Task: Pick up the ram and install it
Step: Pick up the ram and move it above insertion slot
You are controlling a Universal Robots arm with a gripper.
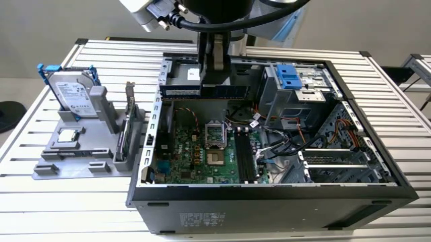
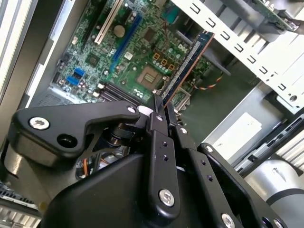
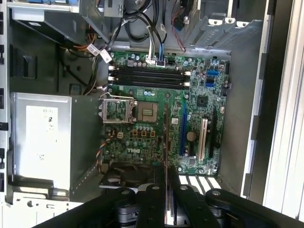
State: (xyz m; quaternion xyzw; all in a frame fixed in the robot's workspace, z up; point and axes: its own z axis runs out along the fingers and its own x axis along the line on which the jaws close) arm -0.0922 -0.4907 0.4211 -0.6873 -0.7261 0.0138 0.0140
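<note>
Grip looked firm: your gripper [image 2: 161, 107] pinched the ram [image 2: 190, 61] (edge-on, dark chips showing) above the motherboard [image 3: 142, 128] in the open case [image 1: 269, 212].

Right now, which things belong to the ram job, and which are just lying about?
Job:
- ram, clamped in the hand
- slots on the board
- open case

Lying about:
- hard drive
- card
- chip
- grey stand holding all three

ram [image 2: 186, 64] middle hidden in claw [image 2: 159, 102] | arm [image 1: 215, 10] cropped, exterior view
</note>
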